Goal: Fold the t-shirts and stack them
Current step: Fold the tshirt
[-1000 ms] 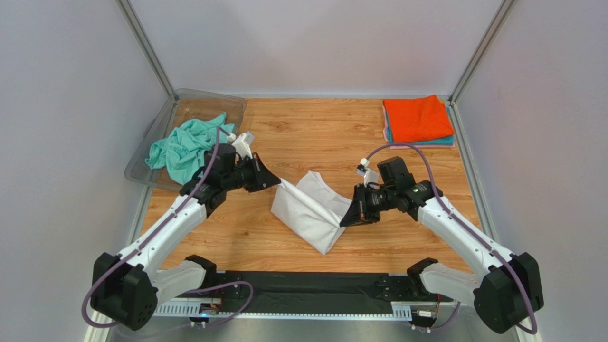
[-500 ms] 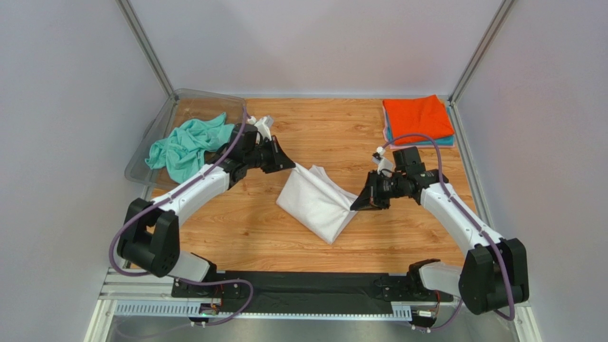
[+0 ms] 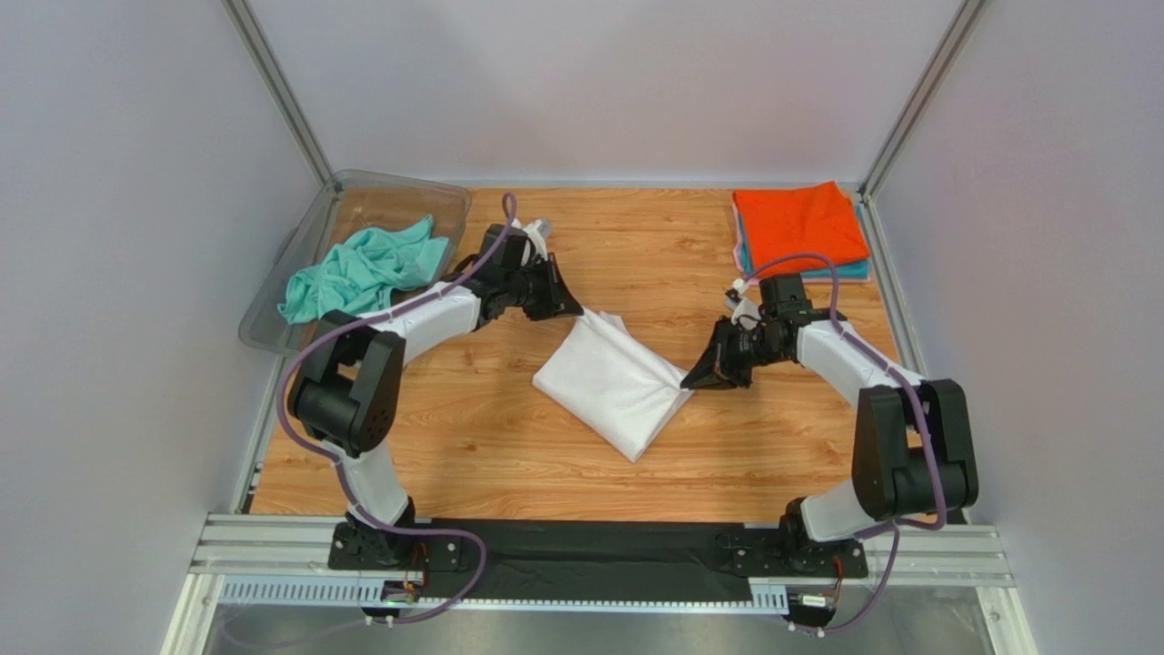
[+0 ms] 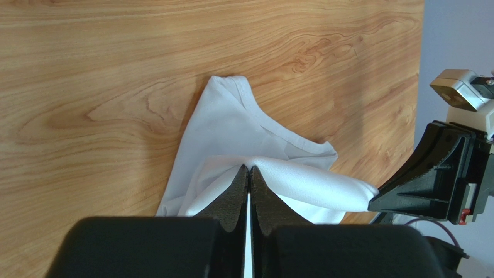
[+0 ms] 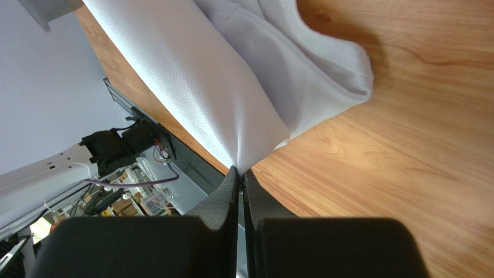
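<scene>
Mid-table, the white tee (image 3: 612,389) is held taut by one edge, clamped tight between left gripper (image 3: 573,313) and right gripper (image 3: 685,386), with the orange tee (image 3: 799,228) nearer the right arm.

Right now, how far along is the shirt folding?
Done: the orange tee lies folded at the far right. In hand: the left gripper and right gripper each pinch the half-folded white tee. Left: finish and stack it, then the green tee, crumpled at the tray.
</scene>
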